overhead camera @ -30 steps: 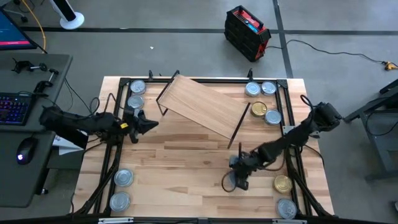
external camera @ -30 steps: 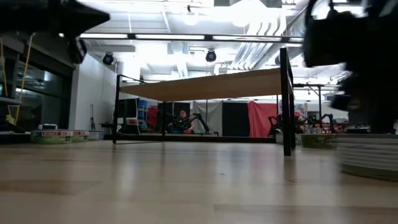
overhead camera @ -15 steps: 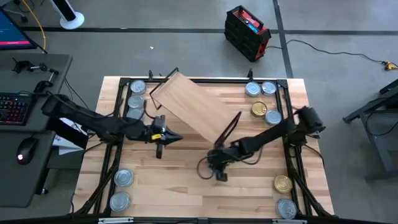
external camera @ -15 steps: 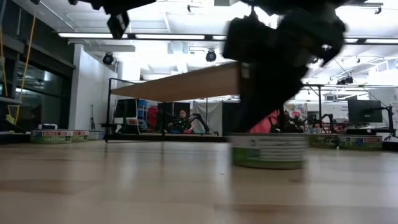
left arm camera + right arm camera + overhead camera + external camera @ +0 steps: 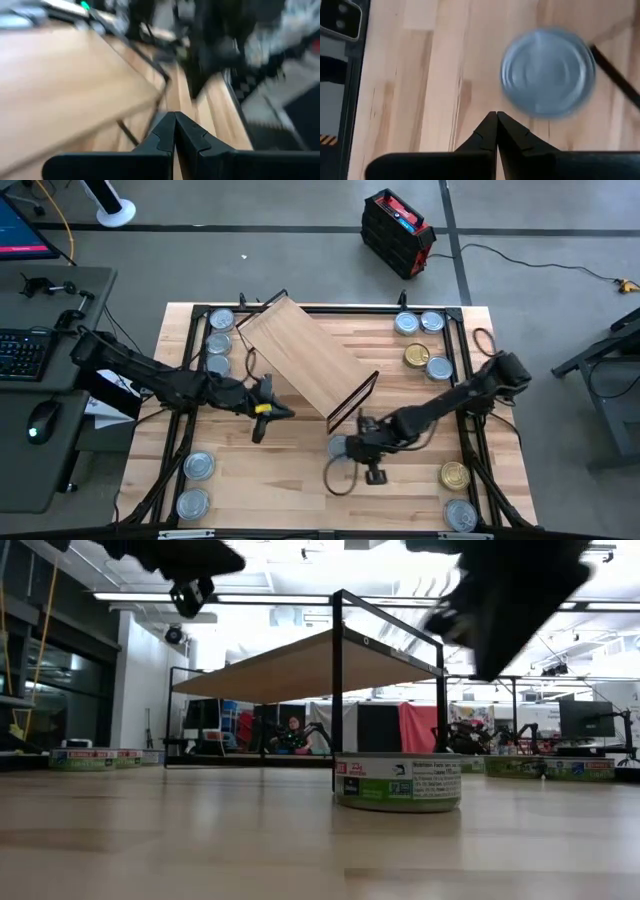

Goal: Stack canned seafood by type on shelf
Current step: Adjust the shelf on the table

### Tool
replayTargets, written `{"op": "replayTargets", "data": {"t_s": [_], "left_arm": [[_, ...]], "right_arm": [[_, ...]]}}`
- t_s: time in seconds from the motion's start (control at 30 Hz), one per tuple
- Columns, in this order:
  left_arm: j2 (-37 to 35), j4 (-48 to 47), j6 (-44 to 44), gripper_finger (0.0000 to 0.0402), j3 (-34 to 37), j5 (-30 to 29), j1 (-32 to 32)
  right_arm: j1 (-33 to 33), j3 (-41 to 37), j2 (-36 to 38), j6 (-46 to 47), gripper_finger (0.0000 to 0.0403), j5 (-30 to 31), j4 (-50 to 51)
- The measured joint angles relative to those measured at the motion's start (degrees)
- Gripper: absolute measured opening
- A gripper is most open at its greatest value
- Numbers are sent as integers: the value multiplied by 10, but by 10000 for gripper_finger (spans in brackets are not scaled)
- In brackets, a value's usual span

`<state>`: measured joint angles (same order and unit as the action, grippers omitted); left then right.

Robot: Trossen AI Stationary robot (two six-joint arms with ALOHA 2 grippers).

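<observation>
The shelf (image 5: 305, 360), a light-wood board on thin black legs, stands askew on the table's far middle. One silver-topped can (image 5: 340, 446) (image 5: 547, 72) stands upright on the table beside the shelf's near leg (image 5: 337, 690). My right gripper (image 5: 372, 471) (image 5: 496, 116) hangs shut above the table, just near-right of that can and clear of it. At mid-left, off the shelf's near edge, my left gripper (image 5: 288, 414) (image 5: 175, 116) is shut and empty, raised above the table.
Other cans stand along the table's sides: silver ones far left (image 5: 219, 330) and near left (image 5: 196, 484), silver and gold ones far right (image 5: 421, 340), and a gold (image 5: 454, 475) and a silver one (image 5: 461, 515) near right. Bare planks (image 5: 280, 480) lie at near centre.
My right gripper went toward the table's left with the can under it, sliding it from the near right to the shelf's leg. It has since risen off the can. The shelf has turned and shifted left. My left gripper has gone toward the table's middle.
</observation>
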<state>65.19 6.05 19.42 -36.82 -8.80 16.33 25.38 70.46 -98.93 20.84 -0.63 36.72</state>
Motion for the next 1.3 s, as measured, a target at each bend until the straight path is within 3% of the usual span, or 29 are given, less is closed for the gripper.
{"op": "replayTargets", "data": {"t_s": [0.27, 0.47, 1.0, 1.3], "left_arm": [[127, 11, -96, 1, -9, -16, 19], [208, 28, -182, 1, -70, -48, 4], [355, 71, -327, 1, -210, -47, -57], [381, 51, -319, 1, -259, -49, -99]], "right_arm": [[74, -68, 127, 207, 0, 146, 41], [100, -90, 168, 282, 0, 233, 58], [99, -95, 167, 287, 0, 242, 68], [99, -95, 167, 293, 0, 238, 44]]}}
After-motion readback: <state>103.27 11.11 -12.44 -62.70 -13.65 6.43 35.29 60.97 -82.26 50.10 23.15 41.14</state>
